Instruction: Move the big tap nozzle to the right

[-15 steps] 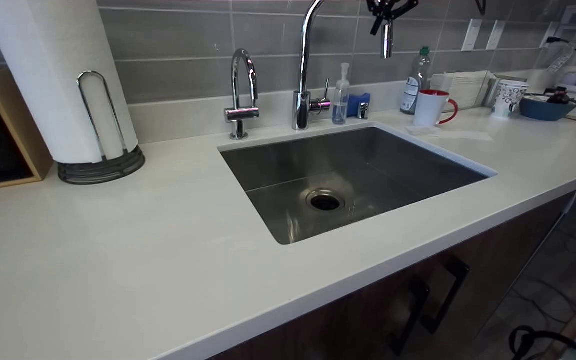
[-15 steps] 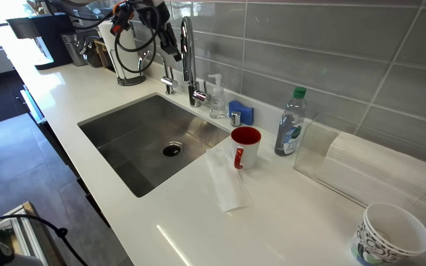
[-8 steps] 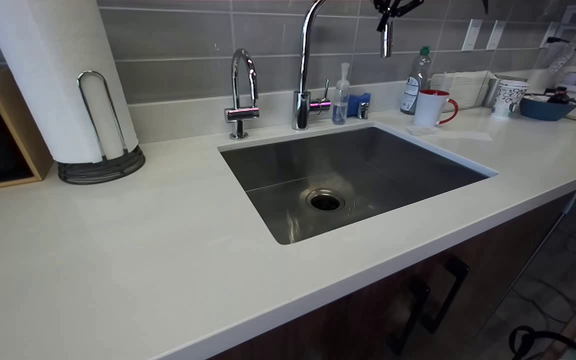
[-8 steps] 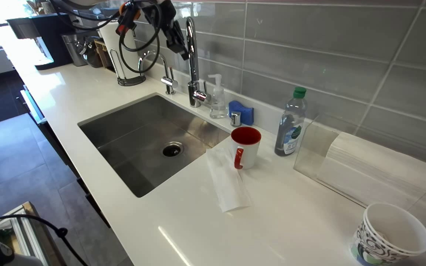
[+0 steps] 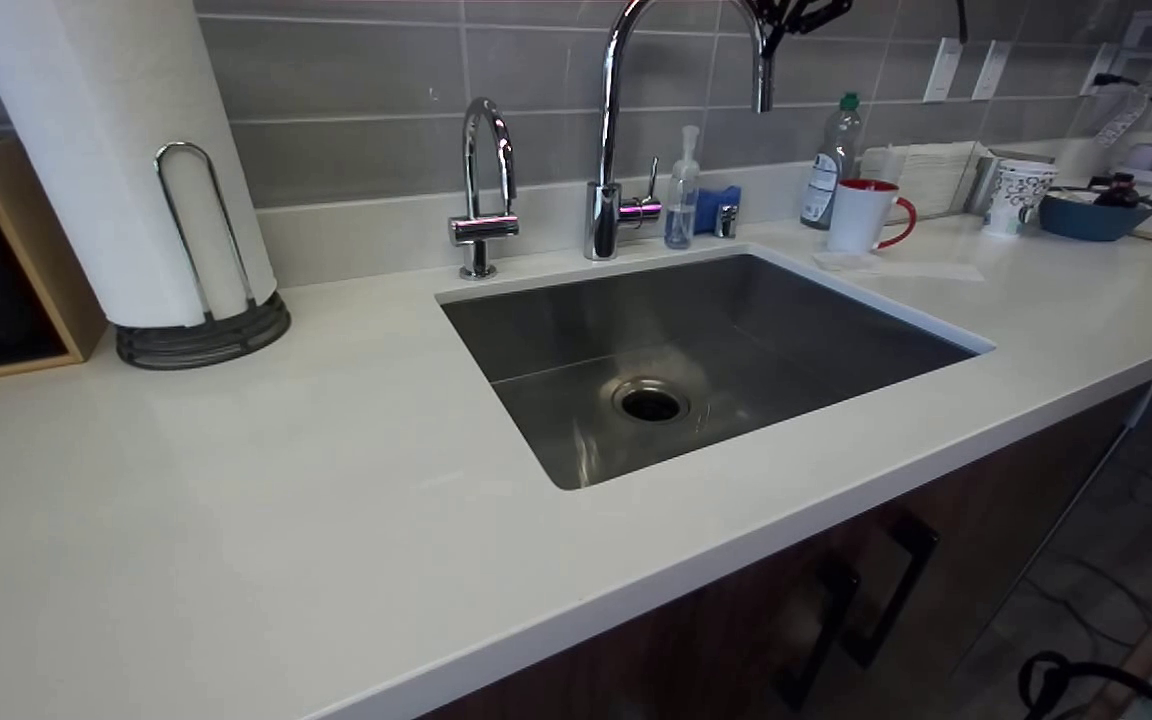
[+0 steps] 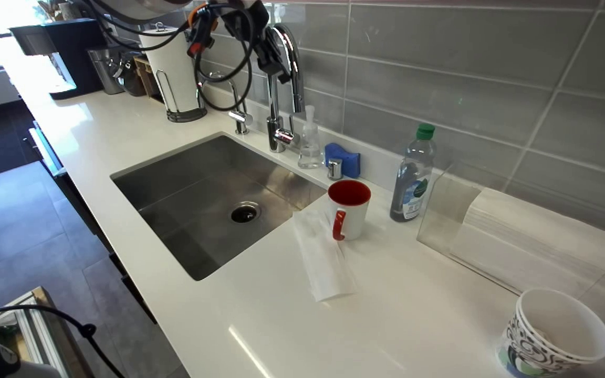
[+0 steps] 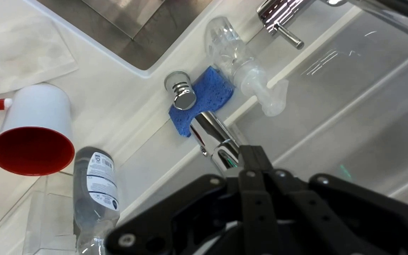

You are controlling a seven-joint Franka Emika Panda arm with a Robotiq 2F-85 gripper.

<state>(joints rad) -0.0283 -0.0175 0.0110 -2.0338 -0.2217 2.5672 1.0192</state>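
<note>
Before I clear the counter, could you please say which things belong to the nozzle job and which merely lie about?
For the job: big tap nozzle, claw.

Lying about: mug, blue sponge, green-capped bottle, pump dispenser, paper cups, napkin.

Sink (image 5: 636,300) in counter (image 5: 286,470); behind sink, left to right: small tap (image 5: 482,230), big tap (image 5: 610,120), dispenser (image 5: 681,208); bottle (image 5: 826,175) behind mug (image 5: 856,218).

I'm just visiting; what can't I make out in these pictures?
Where the gripper might meet the big tap nozzle: hidden behind the gripper itself, wrist view.
Rest of the robot arm: cut off by the top edge in an exterior view.
Wording on the bottle label: too small in the wrist view.
</note>
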